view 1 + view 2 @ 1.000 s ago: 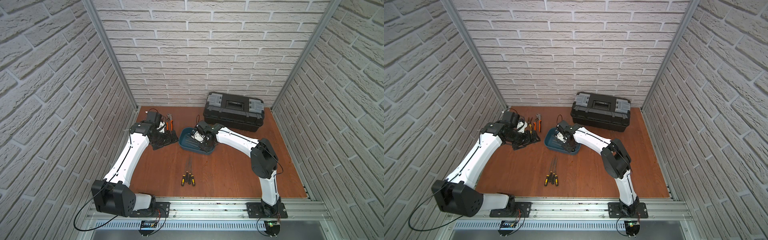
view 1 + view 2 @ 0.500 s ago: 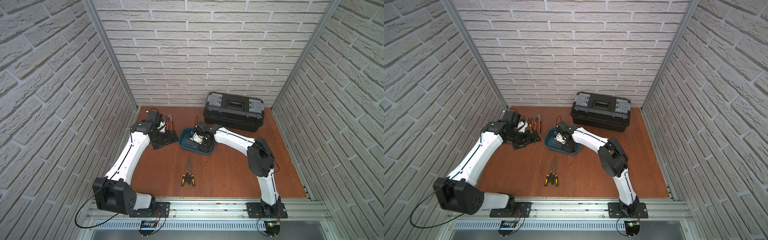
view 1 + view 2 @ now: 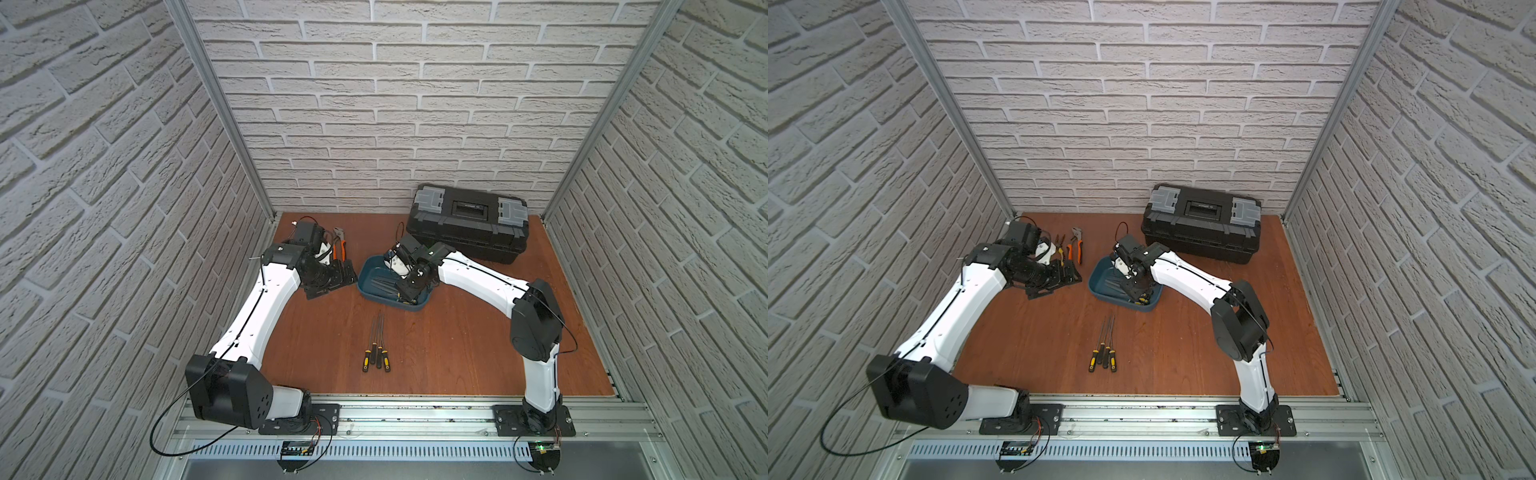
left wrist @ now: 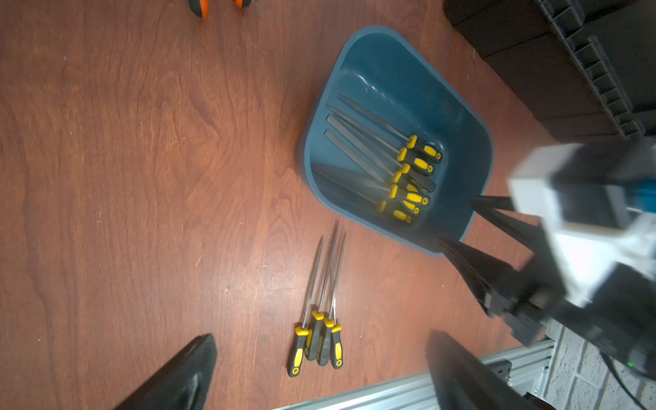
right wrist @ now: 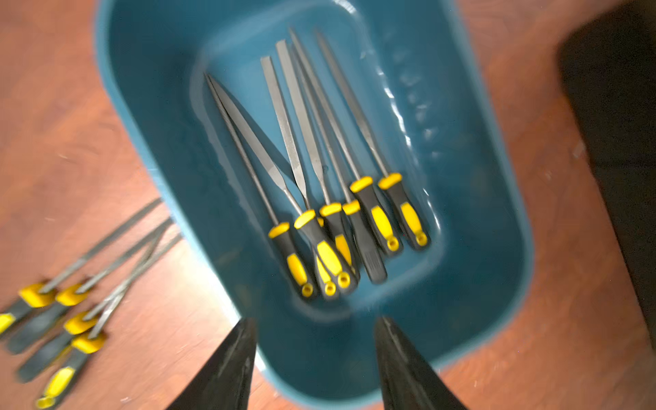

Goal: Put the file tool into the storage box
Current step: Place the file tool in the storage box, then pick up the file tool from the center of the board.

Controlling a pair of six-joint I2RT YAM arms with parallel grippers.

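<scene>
Inside the teal storage box (image 5: 497, 220) lie yellow-handled files (image 5: 381, 220), the right gripper (image 5: 316, 321) above them parted, empty. Its own wrist view shows the left gripper (image 4: 321, 335) spread, empty.

A: What is seen inside the storage box (image 5: 497, 220)?
B: Several files (image 5: 381, 220) with yellow-and-black handles are laid side by side on its floor, handles turned towards the right hand (image 5: 316, 319)
A: How is the hand held?
B: Its fingers (image 5: 227, 369) are spread apart over the box's near rim. Four loose files (image 5: 76, 294), blurred, are seen on the bench (image 5: 71, 142) just beside the box, outside its wall
</scene>
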